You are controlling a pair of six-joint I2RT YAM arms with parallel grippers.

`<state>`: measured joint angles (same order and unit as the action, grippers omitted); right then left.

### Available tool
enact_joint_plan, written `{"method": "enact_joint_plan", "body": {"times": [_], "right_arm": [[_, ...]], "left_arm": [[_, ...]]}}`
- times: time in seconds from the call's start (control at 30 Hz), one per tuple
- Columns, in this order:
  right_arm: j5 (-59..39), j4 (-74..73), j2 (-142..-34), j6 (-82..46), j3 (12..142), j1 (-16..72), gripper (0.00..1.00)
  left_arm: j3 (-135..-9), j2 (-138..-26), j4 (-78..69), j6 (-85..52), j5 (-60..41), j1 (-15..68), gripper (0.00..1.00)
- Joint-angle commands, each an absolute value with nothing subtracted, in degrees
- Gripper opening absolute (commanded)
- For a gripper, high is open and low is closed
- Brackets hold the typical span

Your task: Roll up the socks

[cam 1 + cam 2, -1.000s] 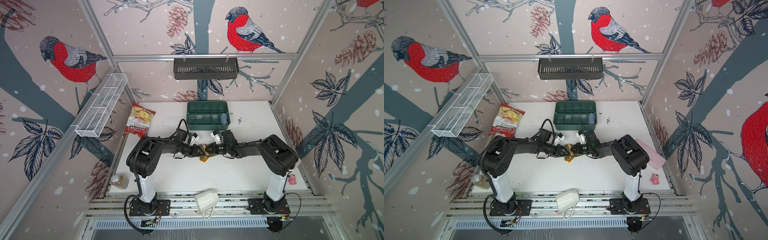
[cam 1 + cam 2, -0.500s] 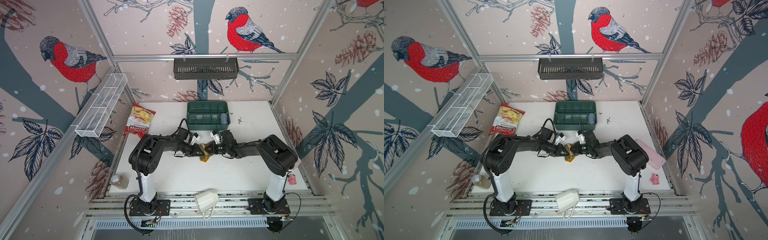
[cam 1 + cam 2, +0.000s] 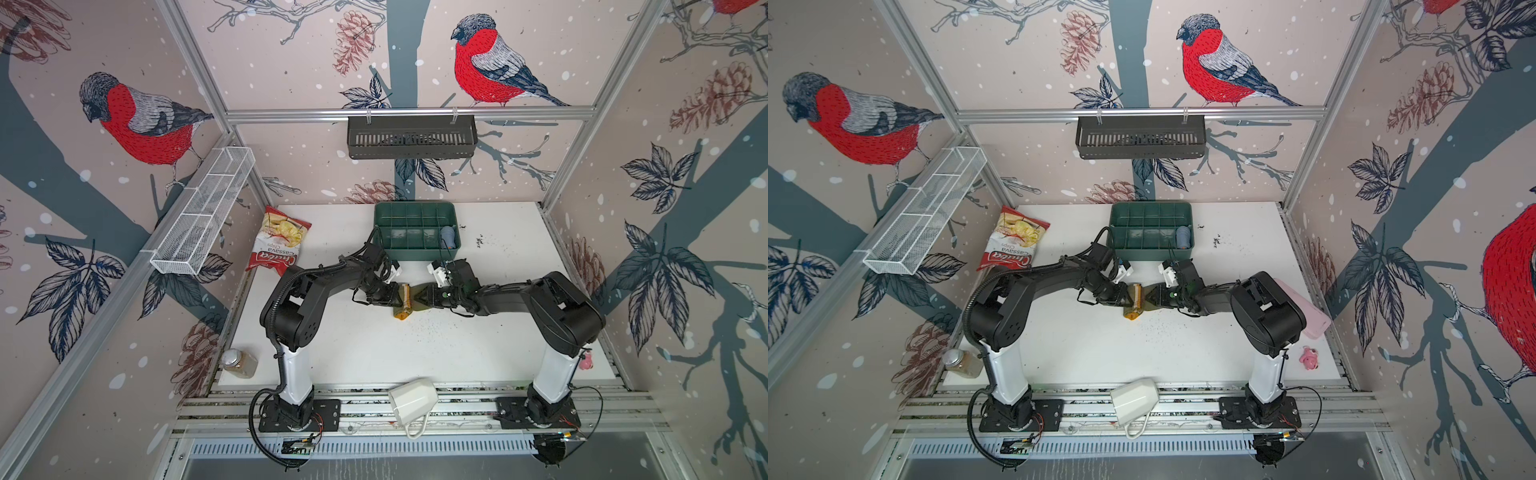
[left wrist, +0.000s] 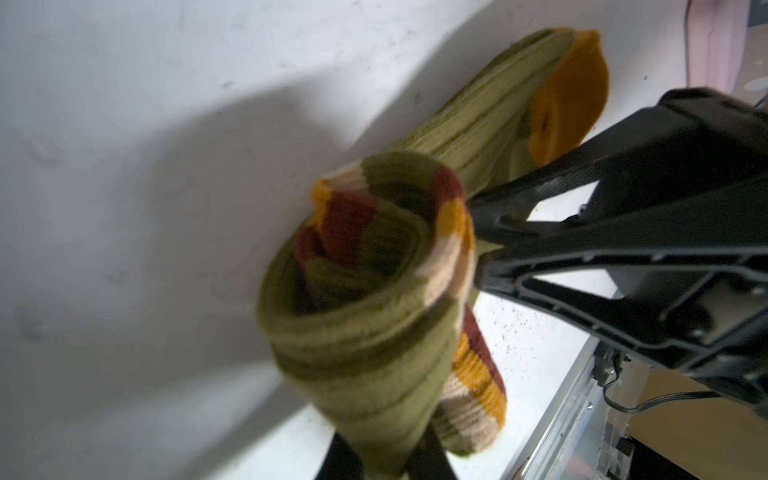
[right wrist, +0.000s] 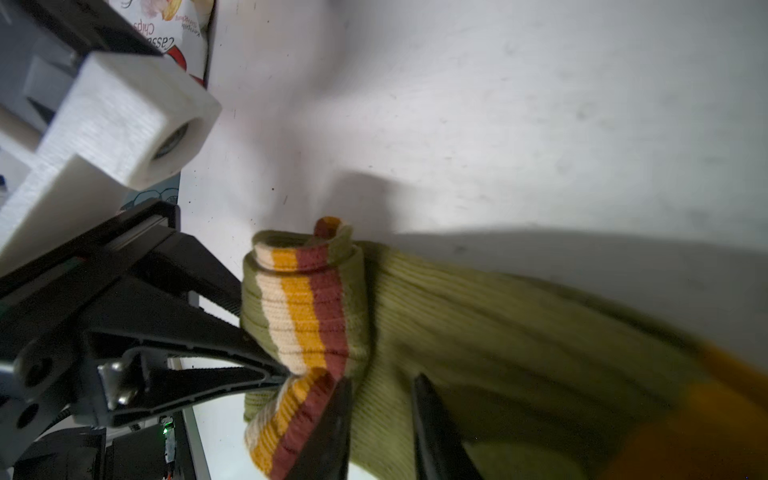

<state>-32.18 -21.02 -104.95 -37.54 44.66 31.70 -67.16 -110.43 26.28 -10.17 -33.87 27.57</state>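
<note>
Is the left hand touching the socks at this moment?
Touching. The right wrist view shows the left hand clamped on the socks: its black fingertips press into the striped rolled cuff, with no gap visible.

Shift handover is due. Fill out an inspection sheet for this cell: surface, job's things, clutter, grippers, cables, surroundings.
Surface: white table, black specks scattered.
Job's things: socks, partly rolled from the striped cuff, orange toe end loose.
Clutter: chips bag, green tray holding a blue-grey roll, spice jar, pink toy, white cup on front rails.
Grippers: left gripper, jaws shut on the socks; right gripper against the socks, jaws slightly apart.
Cables: black cable looped at the left arm's base.
Surroundings: bird-print walls, white wire basket, dark basket on the back rail.
</note>
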Motion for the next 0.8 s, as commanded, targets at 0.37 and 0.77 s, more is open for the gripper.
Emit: {"method": "enact_joint_plan", "body": {"times": [0.37, 0.77], "right_arm": [[-30.6, -17.7, -106.3, -35.3, 44.0, 29.8, 0.21], [-31.6, -24.3, -105.1, -41.4, 38.5, 34.2, 0.18]], "left_arm": [[-86.1, -119.0, 55.3, -5.0, -0.1, 32.9, 0.03], [-96.0, -122.0, 64.8, -4.1, 11.3, 34.1, 0.01]]}}
